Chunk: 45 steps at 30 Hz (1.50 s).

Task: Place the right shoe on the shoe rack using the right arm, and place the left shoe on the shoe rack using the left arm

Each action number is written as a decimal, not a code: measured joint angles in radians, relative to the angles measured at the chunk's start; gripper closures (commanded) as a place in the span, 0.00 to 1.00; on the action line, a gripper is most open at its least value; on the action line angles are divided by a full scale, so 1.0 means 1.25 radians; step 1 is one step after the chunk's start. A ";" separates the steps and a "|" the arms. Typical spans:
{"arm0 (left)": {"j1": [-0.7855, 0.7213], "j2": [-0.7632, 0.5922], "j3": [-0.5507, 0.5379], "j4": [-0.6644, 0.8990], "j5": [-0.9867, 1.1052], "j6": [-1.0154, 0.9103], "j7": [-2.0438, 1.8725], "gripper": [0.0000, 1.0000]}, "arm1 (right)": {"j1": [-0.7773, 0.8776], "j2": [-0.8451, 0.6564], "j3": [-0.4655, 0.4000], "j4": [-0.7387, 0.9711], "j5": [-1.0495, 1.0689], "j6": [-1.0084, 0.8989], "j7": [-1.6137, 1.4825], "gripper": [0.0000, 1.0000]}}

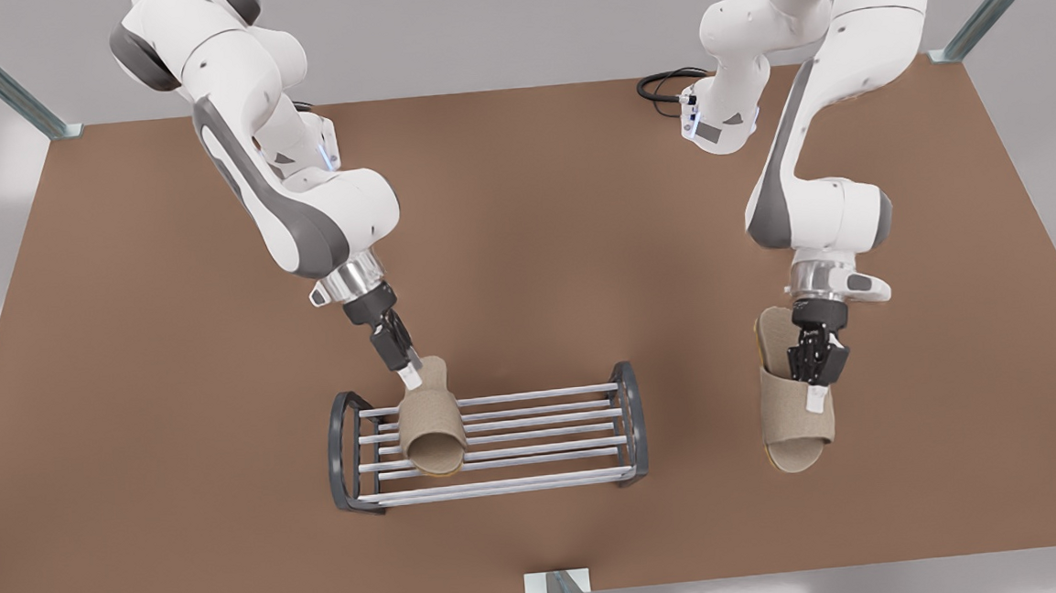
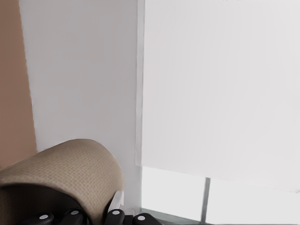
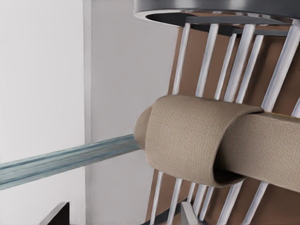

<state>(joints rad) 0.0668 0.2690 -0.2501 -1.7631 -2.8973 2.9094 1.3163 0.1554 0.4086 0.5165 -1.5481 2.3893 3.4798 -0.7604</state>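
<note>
rack (image 1: pixel 500 445): silver bars, dark arched ends | tan slipper (image 1: pixel 430 426) on bars

Right hand (image 1: pixel 411 373) open, right shoe (image 1: pixel 432 423) on shoe rack (image 1: pixel 491 444), left hand (image 1: pixel 816 391) holding left shoe (image 1: pixel 792 394)

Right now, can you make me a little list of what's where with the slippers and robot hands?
right gripper: open, over the shoe rack
right shoe: tilted, toe on the rack bars
left gripper: shut on left shoe, toward the front view's right
left shoe: beside the rack, apart from it
table: brown
</note>
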 measured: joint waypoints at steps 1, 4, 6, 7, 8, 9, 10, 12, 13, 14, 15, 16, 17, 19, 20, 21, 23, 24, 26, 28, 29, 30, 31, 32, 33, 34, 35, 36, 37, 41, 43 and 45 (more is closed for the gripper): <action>0.000 -0.013 -0.003 0.029 0.000 0.028 -0.008 0.79 | -0.001 0.000 0.000 0.000 -0.002 0.000 0.009 0.00; 0.002 -0.024 -0.025 0.074 0.000 0.104 -0.031 0.79 | -0.009 -0.005 0.000 -0.001 -0.003 0.002 0.034 0.00; 0.000 -0.019 -0.032 0.090 0.000 0.141 -0.045 0.79 | -0.013 -0.008 0.000 -0.002 -0.003 0.004 0.049 0.00; 0.001 -0.017 -0.034 0.093 0.000 0.155 -0.051 0.79 | -0.014 -0.019 0.001 -0.002 -0.002 0.007 0.055 0.00; 0.001 -0.014 -0.035 0.094 0.000 0.167 -0.056 0.79 | -0.023 -0.048 0.004 -0.019 0.000 0.011 0.061 0.00; 0.001 -0.012 -0.035 0.095 0.000 0.178 -0.062 0.79 | -0.050 -0.084 0.022 -0.052 0.001 0.014 0.066 0.00; 0.002 -0.011 -0.035 0.095 0.000 0.186 -0.067 0.79 | -0.077 -0.123 0.038 -0.095 0.002 0.016 0.068 0.00; 0.004 -0.007 -0.046 0.143 0.000 0.214 -0.077 0.79 | -0.119 -0.213 0.069 -0.219 0.003 0.020 0.064 0.00; -0.001 -0.004 -0.057 0.179 0.000 0.235 -0.081 0.79 | -0.132 -0.240 0.075 -0.270 0.004 0.022 0.051 0.00; -0.012 -0.003 -0.068 0.201 0.000 0.254 -0.085 0.79 | -0.150 -0.259 0.076 -0.314 0.003 0.023 0.030 0.00; -0.041 0.000 -0.073 0.219 0.000 0.270 -0.089 0.79 | -0.164 -0.269 0.066 -0.343 0.003 0.023 -0.004 0.00; -0.093 0.008 -0.074 0.239 0.000 0.284 -0.092 0.79 | -0.171 -0.274 0.041 -0.366 0.003 0.020 -0.047 0.00; -0.148 0.029 -0.075 0.272 0.000 0.296 -0.095 0.79 | -0.159 -0.277 -0.013 -0.392 0.003 0.000 -0.100 0.00; -0.231 0.080 -0.072 0.343 0.000 0.316 -0.101 0.79 | -0.161 -0.275 -0.128 -0.454 -0.043 -0.083 -0.216 0.01; -0.269 0.101 -0.062 0.369 0.000 0.323 -0.104 0.79 | -0.144 -0.252 -0.222 -0.473 -0.138 -0.164 -0.269 0.02; -0.322 0.133 -0.042 0.407 0.000 0.329 -0.107 0.79 | -0.161 -0.213 -0.309 -0.448 -0.272 -0.256 -0.314 0.02; -0.446 0.196 0.038 0.473 0.000 0.336 -0.111 0.79 | -0.257 -0.166 -0.383 -0.314 -0.666 -0.417 -0.350 0.01; -0.498 0.234 0.078 0.503 0.000 0.339 -0.113 0.79 | -0.257 -0.165 -0.397 -0.248 -0.894 -0.497 -0.337 0.00; -0.549 0.288 0.120 0.529 0.017 0.341 -0.117 0.79 | -0.196 -0.199 -0.403 -0.174 -1.282 -0.675 -0.267 0.00; -0.558 0.311 0.138 0.535 0.040 0.343 -0.121 0.79 | -0.162 -0.232 -0.384 -0.152 -1.541 -0.846 -0.180 0.00; -0.560 0.319 0.146 0.537 0.048 0.344 -0.122 0.79 | -0.155 -0.244 -0.366 -0.144 -1.637 -0.923 -0.132 0.00; -0.559 0.327 0.157 0.538 0.054 0.343 -0.124 0.79 | -0.140 -0.240 -0.359 -0.103 -1.709 -0.996 -0.090 0.00; -0.558 0.337 0.167 0.540 0.058 0.341 -0.125 0.79 | -0.128 -0.230 -0.359 -0.059 -1.764 -1.060 -0.054 0.00; -0.561 0.347 0.177 0.547 0.062 0.339 -0.126 0.79 | -0.129 -0.224 -0.358 -0.030 -1.807 -1.114 -0.019 0.00; -0.571 0.357 0.190 0.552 0.064 0.337 -0.128 0.79 | -0.137 -0.218 -0.358 -0.011 -1.841 -1.162 0.016 0.00; -0.580 0.363 0.195 0.554 0.066 0.336 -0.129 0.79 | -0.149 -0.202 -0.359 0.002 -1.867 -1.204 0.050 0.00; -0.587 0.366 0.198 0.555 0.068 0.335 -0.130 0.79 | -0.163 -0.172 -0.358 0.039 -1.889 -1.246 0.082 0.00; -0.591 0.368 0.199 0.556 0.069 0.335 -0.131 0.79 | -0.172 -0.133 -0.358 0.096 -1.908 -1.291 0.112 0.00; -0.593 0.370 0.200 0.556 0.070 0.334 -0.132 0.79 | -0.177 -0.111 -0.357 0.128 -1.925 -1.330 0.141 0.00; -0.592 0.396 0.216 0.575 0.071 0.323 -0.136 0.79 | -0.188 -0.089 -0.356 0.162 -1.964 -1.433 0.240 0.00; -0.594 0.400 0.223 0.580 0.072 0.318 -0.137 0.65 | -0.190 -0.090 -0.356 0.158 -1.973 -1.458 0.297 0.00; -0.594 0.402 0.224 0.580 0.072 0.310 -0.140 0.42 | -0.190 -0.088 -0.358 0.156 -1.976 -1.476 0.357 0.00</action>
<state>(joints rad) -0.6752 0.7720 0.0303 -1.0376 -2.8072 3.2970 1.1418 -0.0823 0.2983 0.0688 -1.3528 -0.0805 1.6342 -0.3137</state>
